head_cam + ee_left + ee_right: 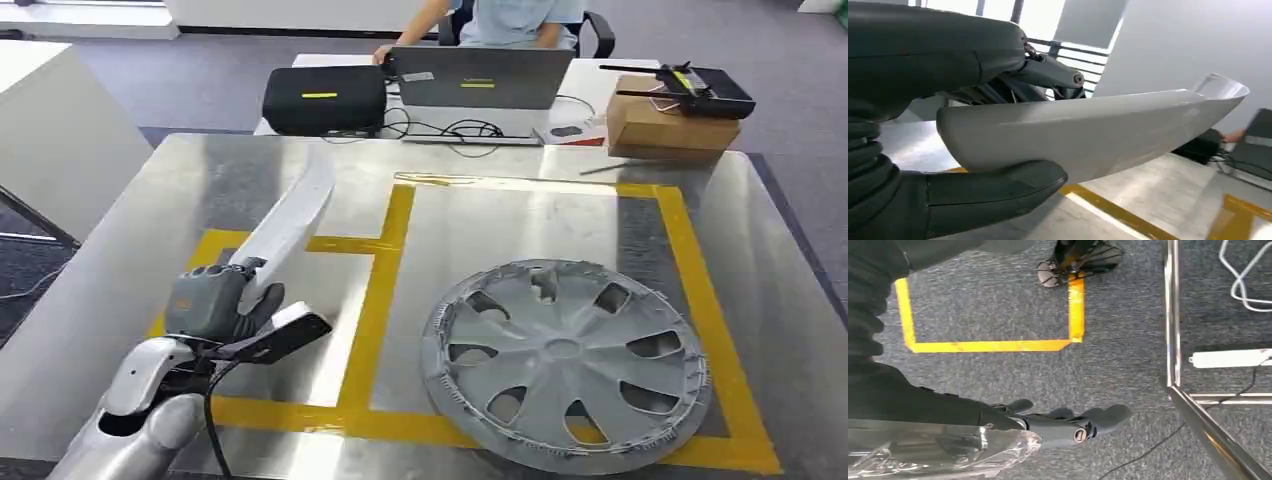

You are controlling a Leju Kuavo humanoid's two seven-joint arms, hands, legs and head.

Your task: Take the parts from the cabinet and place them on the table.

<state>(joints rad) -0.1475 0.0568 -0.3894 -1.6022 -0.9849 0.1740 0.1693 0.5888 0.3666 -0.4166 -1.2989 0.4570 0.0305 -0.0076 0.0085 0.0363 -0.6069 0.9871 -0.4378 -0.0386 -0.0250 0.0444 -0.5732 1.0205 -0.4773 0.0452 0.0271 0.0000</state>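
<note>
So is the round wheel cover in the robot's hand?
No, the wheel cover lies flat on the table, while the left hand grips a long light grey part.

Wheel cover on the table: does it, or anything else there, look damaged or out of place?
The wheel cover lies flat across the front strip of the yellow tape outline, with no visible breaks. The left hand holds the long grey trim part over the smaller outlined area. Nothing stands out.

The head view looks down over the worktop (250, 180), the left wrist view sits close above that worktop, and the right wrist view faces the floor (1013, 305)
</note>
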